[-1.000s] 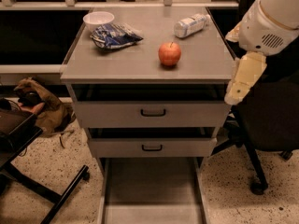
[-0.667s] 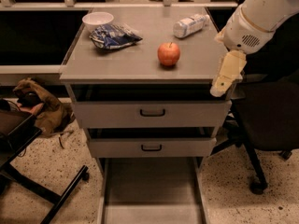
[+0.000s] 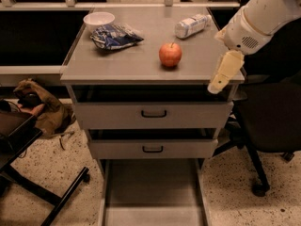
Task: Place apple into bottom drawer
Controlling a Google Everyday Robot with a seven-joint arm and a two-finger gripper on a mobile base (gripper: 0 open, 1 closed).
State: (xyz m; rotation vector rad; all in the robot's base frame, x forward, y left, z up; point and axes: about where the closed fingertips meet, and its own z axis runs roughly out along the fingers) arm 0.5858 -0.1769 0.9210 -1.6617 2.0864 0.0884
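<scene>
The red-orange apple (image 3: 170, 54) stands upright on the grey cabinet top (image 3: 141, 62), right of its middle. The bottom drawer (image 3: 154, 192) is pulled out at floor level below the two upper drawers, with a bare grey floor. My gripper (image 3: 220, 79) hangs from the white arm (image 3: 258, 18) at the cabinet top's right front edge, right of the apple and apart from it. It holds nothing.
A white bowl (image 3: 99, 19), a blue snack bag (image 3: 115, 36) and a lying plastic bottle (image 3: 192, 25) are on the cabinet top behind the apple. A black office chair (image 3: 268, 126) stands right. A brown bag (image 3: 40, 105) and black stand (image 3: 28, 173) are left.
The arm and gripper have moved left, from right of the cabinet to its right front edge, closer to the apple. The apple and drawers have not moved.
</scene>
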